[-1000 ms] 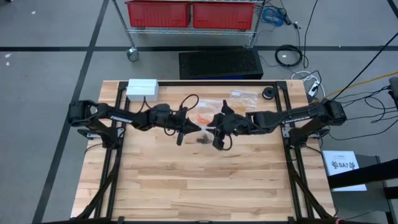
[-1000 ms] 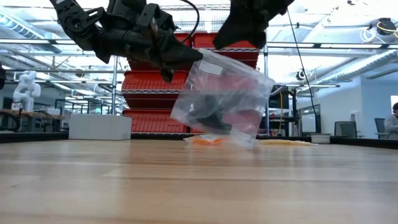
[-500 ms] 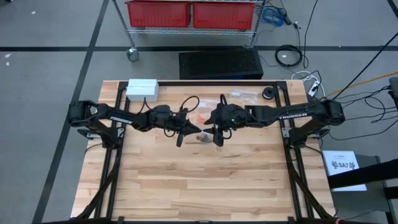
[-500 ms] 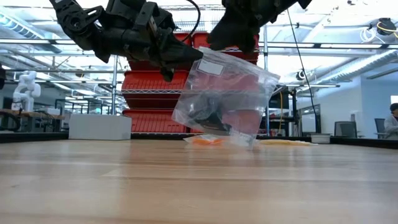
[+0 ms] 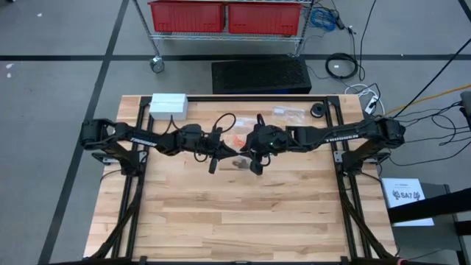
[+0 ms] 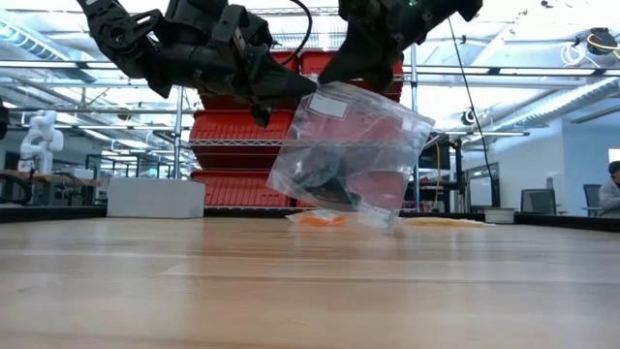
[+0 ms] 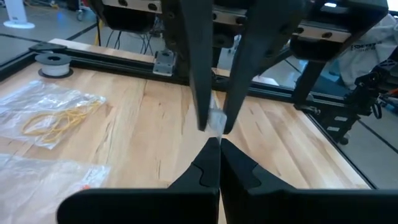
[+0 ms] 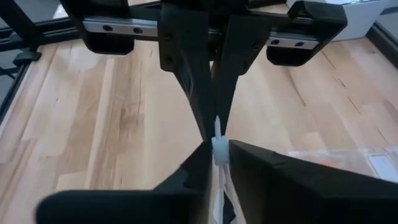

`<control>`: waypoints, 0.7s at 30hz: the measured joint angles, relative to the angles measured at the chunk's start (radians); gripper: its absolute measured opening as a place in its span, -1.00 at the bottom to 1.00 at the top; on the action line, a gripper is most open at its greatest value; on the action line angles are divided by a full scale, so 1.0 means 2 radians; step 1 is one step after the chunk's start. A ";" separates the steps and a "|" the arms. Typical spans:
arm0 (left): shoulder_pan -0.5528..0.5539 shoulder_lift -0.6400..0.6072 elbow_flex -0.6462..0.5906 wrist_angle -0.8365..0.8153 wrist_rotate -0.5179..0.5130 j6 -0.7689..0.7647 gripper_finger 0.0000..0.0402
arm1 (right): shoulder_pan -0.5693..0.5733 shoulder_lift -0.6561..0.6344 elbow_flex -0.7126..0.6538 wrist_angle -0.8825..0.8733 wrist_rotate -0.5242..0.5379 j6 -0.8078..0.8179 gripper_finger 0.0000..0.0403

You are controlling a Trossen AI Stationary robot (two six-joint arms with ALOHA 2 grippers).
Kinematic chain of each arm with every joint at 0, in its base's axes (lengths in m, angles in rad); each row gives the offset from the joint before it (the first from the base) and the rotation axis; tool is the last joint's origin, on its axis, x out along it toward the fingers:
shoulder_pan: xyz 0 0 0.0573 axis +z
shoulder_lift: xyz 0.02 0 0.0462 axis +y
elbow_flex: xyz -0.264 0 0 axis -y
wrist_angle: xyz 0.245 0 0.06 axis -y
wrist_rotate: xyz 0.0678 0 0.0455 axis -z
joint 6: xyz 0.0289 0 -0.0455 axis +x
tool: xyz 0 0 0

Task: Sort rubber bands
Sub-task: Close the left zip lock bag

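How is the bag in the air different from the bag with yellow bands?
The lifted bag hangs tilted, pinched by the left claw and right claw; the yellow-band bag lies flat, untouched. The lifted bag holds black bands; the yellow-band bag, yellow ones. Both are clear plastic.

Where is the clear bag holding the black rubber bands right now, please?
In the low view the clear bag hangs above the table's middle, pinched at its top edge by the left pincer and right pincer.
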 joint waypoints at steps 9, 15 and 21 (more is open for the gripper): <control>0.005 0.000 0.000 0.000 -0.004 0.000 -1.00 | 0.000 0.000 0.000 -0.020 0.010 -0.004 -0.92; 0.005 0.000 0.000 0.002 -0.006 0.000 -1.00 | 0.008 -0.008 0.000 -0.052 0.014 0.005 -0.93; 0.006 0.000 0.000 0.006 -0.006 0.000 -1.00 | 0.009 -0.025 0.000 -0.100 0.014 0.025 -0.93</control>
